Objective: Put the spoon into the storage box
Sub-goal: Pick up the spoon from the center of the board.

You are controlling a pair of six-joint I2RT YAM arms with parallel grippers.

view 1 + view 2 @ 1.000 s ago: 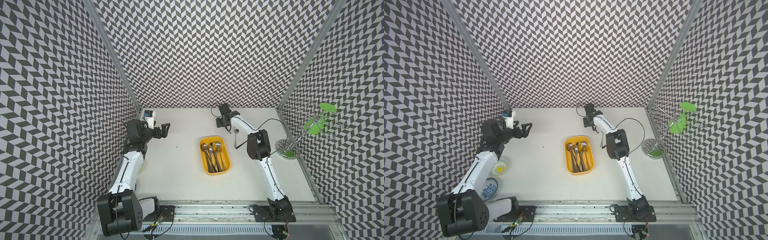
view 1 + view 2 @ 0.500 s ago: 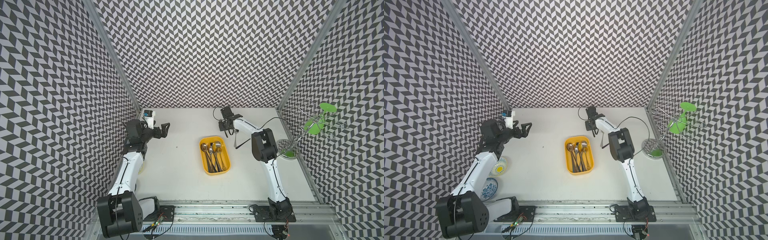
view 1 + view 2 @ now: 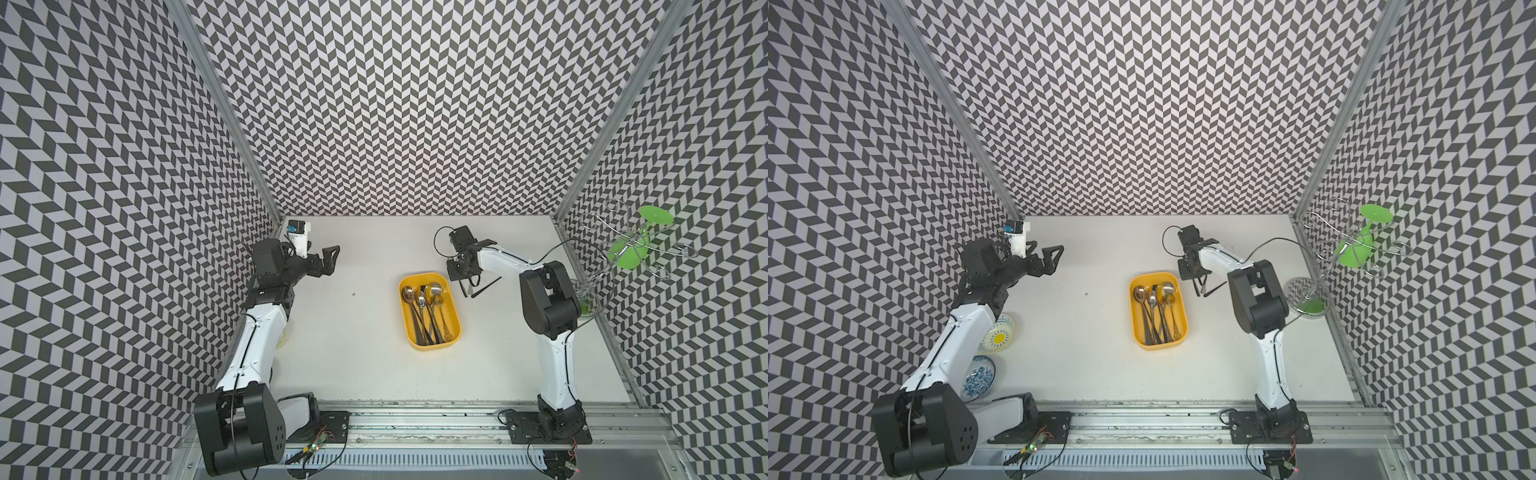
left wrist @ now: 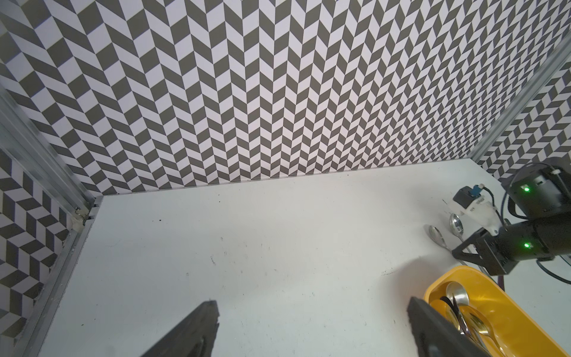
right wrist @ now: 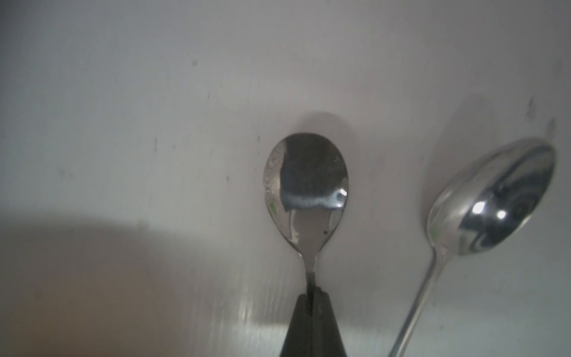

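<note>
While the right gripper (image 5: pixel 312 290) is pinched shut on the neck of a steel spoon (image 5: pixel 306 188), just behind its bowl, I judge the step in hand to be the lift and carry to the yellow storage box (image 3: pixel 434 348). The spoon is at the far side of the table, just beyond the box's far right corner. Whether its bowl is clear of the surface I cannot tell.

Gripped this near the bowl, the handle could pivot in the jaws. I would rise straight up first, travel slowly, turn the spoon along the box's length, and let go low over the spoons (image 3: pixel 428 299) already lying inside.

Closest in the way is a second spoon (image 5: pixel 491 201), just beside the held one, with its handle running past the gripper. A sideways start could drag it. A thin black rod (image 3: pixel 484 288) lies on the table near the gripper; what it is I cannot tell.

My left gripper (image 4: pixel 312 304) is spread wide, holds nothing, and sits well apart on its own side. The patterned bowls (image 3: pixel 998 332) and the wire rack (image 3: pixel 598 266) with its green goblet (image 3: pixel 636 241) are off the route.
</note>
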